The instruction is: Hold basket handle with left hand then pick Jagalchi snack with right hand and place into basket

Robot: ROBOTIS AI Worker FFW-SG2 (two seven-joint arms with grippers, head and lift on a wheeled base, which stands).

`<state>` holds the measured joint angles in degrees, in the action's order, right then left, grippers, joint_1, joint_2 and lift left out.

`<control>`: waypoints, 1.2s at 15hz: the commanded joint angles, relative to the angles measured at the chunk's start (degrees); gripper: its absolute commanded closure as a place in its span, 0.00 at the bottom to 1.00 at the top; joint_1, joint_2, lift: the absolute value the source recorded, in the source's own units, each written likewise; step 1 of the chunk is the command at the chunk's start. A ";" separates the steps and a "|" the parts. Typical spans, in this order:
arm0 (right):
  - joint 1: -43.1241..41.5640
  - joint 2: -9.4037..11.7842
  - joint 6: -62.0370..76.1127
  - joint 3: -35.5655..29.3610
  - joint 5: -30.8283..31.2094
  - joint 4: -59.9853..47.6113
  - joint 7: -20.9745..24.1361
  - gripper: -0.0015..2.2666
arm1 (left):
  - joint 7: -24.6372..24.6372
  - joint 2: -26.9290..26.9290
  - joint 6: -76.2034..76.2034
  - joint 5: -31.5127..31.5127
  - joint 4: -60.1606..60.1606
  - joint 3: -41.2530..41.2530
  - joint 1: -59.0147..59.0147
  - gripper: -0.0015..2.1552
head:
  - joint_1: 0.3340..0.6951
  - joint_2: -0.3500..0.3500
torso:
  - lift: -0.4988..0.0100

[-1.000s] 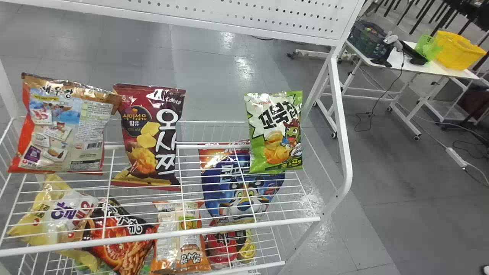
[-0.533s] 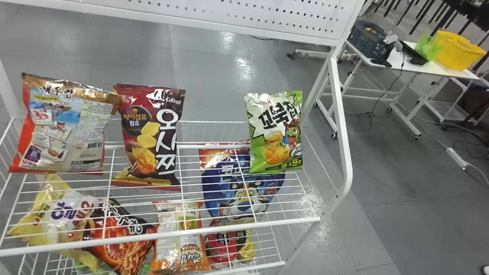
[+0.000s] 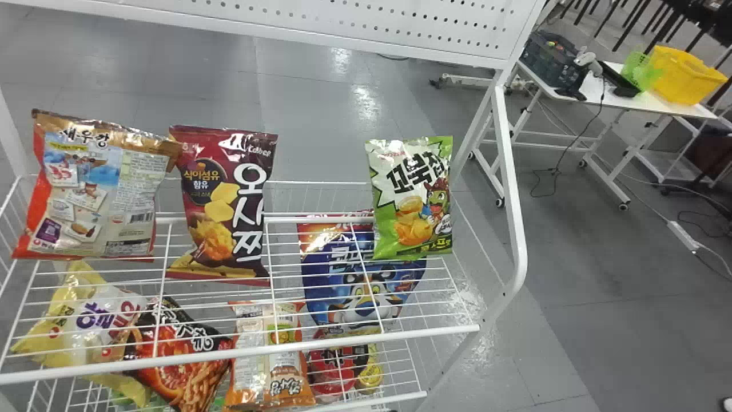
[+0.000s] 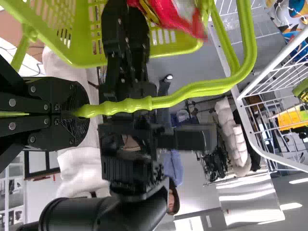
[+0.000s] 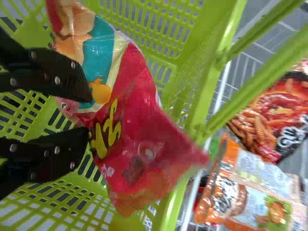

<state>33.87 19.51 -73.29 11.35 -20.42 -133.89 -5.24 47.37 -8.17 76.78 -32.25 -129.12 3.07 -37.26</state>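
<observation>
In the left wrist view, my left gripper [image 4: 80,113] is shut on the light green basket handle [image 4: 163,100], and the basket [image 4: 82,60] hangs from it. The Jagalchi snack, a red bag [image 4: 178,18], shows at the basket there. From the right wrist camera, my right gripper [image 5: 88,117] has its two fingers parted, over the inside of the green basket [image 5: 166,45]. The red snack bag [image 5: 144,139] lies just beyond the fingertips, tilted, with its blurred lower corner over the basket rim. Part of the bag shows through the gap between the fingers.
A white wire rack [image 3: 320,342] holds several snack bags, among them a green one [image 3: 413,197] and a maroon one [image 3: 223,206]. Beside the basket, an orange bag [image 5: 250,192] lies on the rack. A white table [image 3: 657,104] stands back right.
</observation>
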 commanded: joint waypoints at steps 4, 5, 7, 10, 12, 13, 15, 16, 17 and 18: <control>1.28 -0.88 -13.16 -11.35 -8.58 -8.14 -3.47 0.02 | 0.00 0.09 0.00 -0.01 0.00 0.27 0.00 0.56 | 1.00 0.00 | 0.96; 1.37 -0.96 -13.86 -11.79 -9.20 -8.14 -3.82 0.02 | 0.00 0.09 0.00 -0.01 -0.08 0.35 0.00 0.56 | 1.00 0.00 | 0.96; 2.34 -1.05 -13.68 -11.88 -9.64 -8.40 -4.61 0.02 | -0.18 0.09 0.00 -0.01 -0.17 0.44 0.00 0.56 | 1.00 0.00 | 0.96; 3.83 -2.72 -9.99 -14.69 -9.64 -10.69 -4.61 0.02 | -0.18 0.09 0.00 -0.01 -0.08 0.35 0.00 0.56 | 1.00 0.00 | 0.96; 4.01 -4.22 -9.11 -18.03 -9.55 -13.24 -3.90 0.02 | 0.00 0.09 0.00 -0.01 0.09 0.35 -0.09 0.56 | 1.00 0.00 | 0.96; 4.01 -5.01 -8.41 -19.88 -9.55 -14.64 -3.38 0.02 | 0.09 0.09 -0.35 -0.01 0.09 0.35 -0.18 0.56 | 1.00 0.00 | 0.96; 4.01 -6.24 -4.89 -22.60 -9.55 -17.01 -2.67 0.02 | 0.35 0.09 -0.71 -0.01 0.18 0.35 -0.26 0.56 | 1.00 0.00 | 0.96; 4.01 -6.50 -1.73 -23.74 -9.55 -17.45 -2.67 0.02 | 0.35 0.09 -0.88 0.08 0.18 0.44 -0.26 0.56 | 1.00 0.00 | 0.96; 4.01 -6.85 2.31 -24.36 -9.55 -17.45 -2.67 0.02 | 0.35 0.09 -1.06 0.08 0.27 0.44 -0.26 0.56 | 1.00 0.00 | 0.96; 4.01 -7.29 5.48 -24.71 -9.55 -17.45 -2.76 0.02 | 0.35 0.09 -1.06 -0.01 0.27 0.53 -0.26 0.56 | 1.00 0.00 | 0.96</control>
<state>37.88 12.81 -72.74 -12.59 -29.97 -151.20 -7.91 47.73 -8.08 75.82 -32.24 -128.87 3.51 -37.53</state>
